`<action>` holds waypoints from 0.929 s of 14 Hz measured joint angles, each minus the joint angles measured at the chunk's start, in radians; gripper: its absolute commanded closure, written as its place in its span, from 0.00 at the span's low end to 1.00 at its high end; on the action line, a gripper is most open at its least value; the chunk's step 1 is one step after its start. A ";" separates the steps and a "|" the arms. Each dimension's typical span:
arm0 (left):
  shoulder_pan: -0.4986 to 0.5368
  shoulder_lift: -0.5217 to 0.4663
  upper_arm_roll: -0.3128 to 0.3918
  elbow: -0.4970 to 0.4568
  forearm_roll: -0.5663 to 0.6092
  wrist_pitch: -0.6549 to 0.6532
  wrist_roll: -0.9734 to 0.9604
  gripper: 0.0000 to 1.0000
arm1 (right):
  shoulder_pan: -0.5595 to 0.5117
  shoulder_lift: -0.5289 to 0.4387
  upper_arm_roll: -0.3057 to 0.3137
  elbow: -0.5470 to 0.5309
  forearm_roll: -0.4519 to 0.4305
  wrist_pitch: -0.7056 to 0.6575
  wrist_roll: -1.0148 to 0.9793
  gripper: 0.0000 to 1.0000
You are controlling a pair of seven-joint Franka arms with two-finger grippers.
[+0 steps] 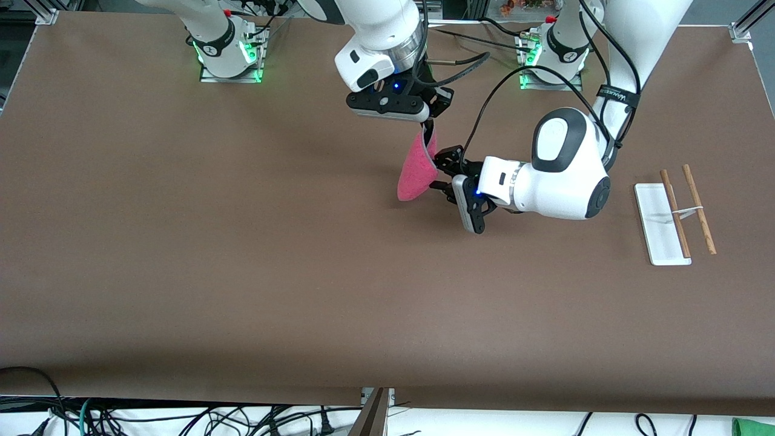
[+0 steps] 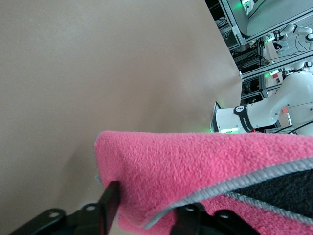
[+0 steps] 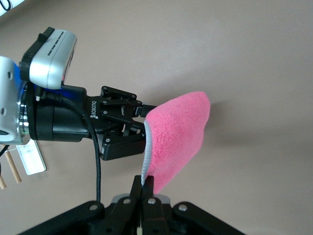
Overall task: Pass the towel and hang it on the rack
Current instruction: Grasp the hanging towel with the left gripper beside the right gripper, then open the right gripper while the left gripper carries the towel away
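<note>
Above matte brown tabletop (image 1: 242,254), fleecy pink towel (image 1: 416,172) is pinched by right gripper (image 1: 428,130); left gripper (image 1: 441,172), lettered seemingly "ROBOTIQ", brackets it, fingers spread.

"ROBOTIQ" is printed on the left end effector (image 3: 128,128) body.

A pink-red towel (image 1: 416,175) with grey edging hangs folded in mid-air over the table's middle. At about three o'clock from it, toward the left arm's end, stands the rack (image 1: 672,219): white base, two brown rods.
</note>
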 measured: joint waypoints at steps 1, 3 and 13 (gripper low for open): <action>0.000 0.000 0.000 0.000 -0.001 0.002 0.000 0.92 | 0.000 0.000 0.000 0.000 0.000 0.000 0.000 1.00; 0.001 0.000 0.000 0.000 -0.001 0.004 0.000 1.00 | 0.000 0.000 0.000 0.000 0.000 0.000 0.002 1.00; 0.029 0.000 0.001 0.003 -0.001 0.005 0.002 1.00 | -0.006 0.001 -0.013 0.000 0.000 -0.002 0.002 0.00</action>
